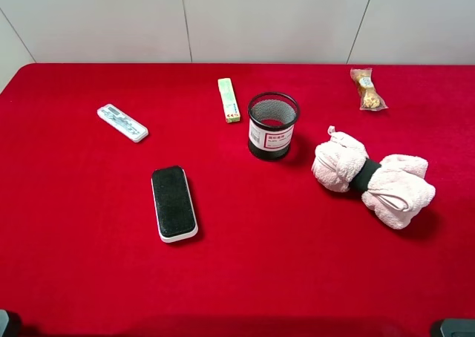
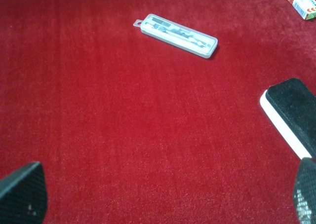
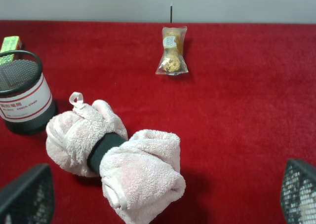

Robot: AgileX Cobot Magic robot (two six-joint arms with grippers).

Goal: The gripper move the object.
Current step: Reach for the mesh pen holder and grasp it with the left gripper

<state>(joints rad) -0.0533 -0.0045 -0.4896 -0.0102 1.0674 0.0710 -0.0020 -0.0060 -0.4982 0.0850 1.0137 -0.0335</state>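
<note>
- The left gripper (image 2: 164, 197) hangs well above the near left part of the red table (image 1: 89, 277). Its two mesh-padded fingers (image 2: 22, 194) are spread wide apart over bare cloth.
- Far left, a slim clear plastic case (image 1: 122, 122) lies flat and askew.
- Nearer and a little further right, a flat black-and-white eraser block (image 1: 174, 203) lies with its black face up. In the left wrist view its end (image 2: 291, 113) shows just beside one finger, but they do not touch.
- A narrow green-and-white box (image 1: 228, 99) lies flat towards the far edge, just left of the cup.
- The black wire-mesh pen cup (image 1: 272, 125) stands upright slightly right of the middle, on the far half of the table, its white-and-red label facing the near side. It stands apart from the box and from the towel, and neither gripper touches it.
- Right of the cup and a bit nearer, a rolled pink towel (image 1: 371, 177) lies on its side with a black band around its middle.
- Far right, a small clear snack packet (image 1: 367, 89) lies near the back edge.
- The right gripper (image 3: 163, 194) hovers near the towel, its fingers (image 3: 27, 197) partly open.
</note>
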